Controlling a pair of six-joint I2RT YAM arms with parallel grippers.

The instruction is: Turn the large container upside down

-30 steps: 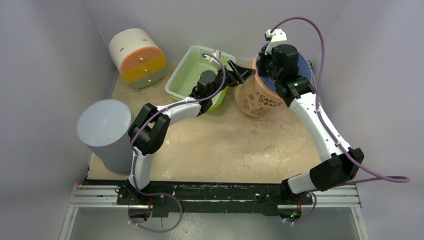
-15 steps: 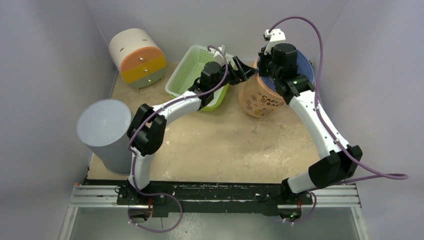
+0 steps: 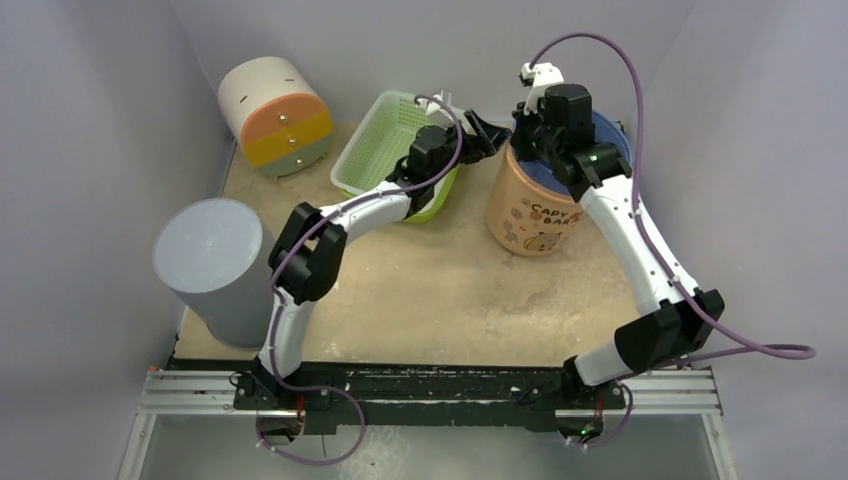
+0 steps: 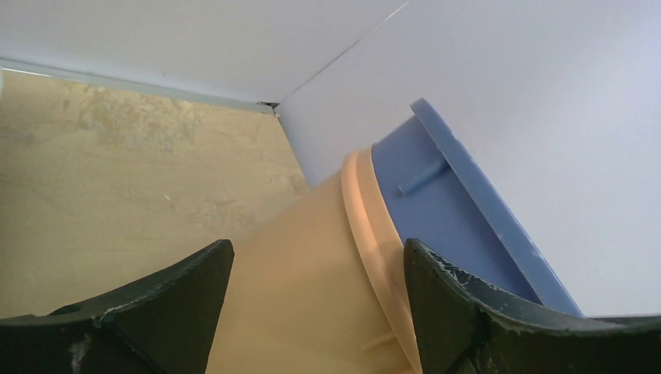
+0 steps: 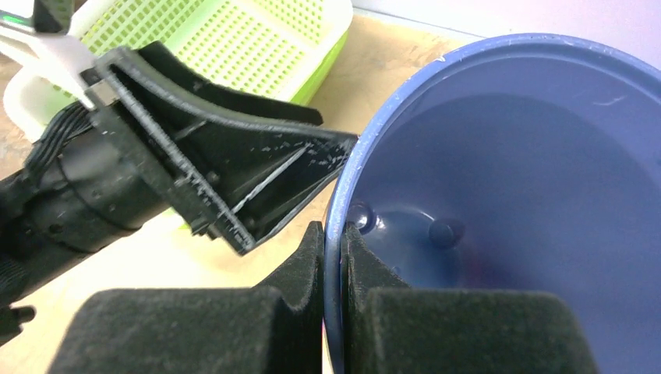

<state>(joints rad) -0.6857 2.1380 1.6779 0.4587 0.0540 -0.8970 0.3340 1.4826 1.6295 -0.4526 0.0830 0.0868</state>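
large container standing mouth-up near far right corner of table. right gripper pinched tight on its blue rim, one finger inside, one outside. left gripper spread wide, both fingers outside peach wall below rim; contact, can't tell. green basket just beside, toward far edge.

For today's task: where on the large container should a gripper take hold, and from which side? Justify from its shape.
The thin blue rim of the container, from above on the basket side: the mouth faces up, so one finger fits inside, one outside. The right gripper pinches it so; the body looks too wide.
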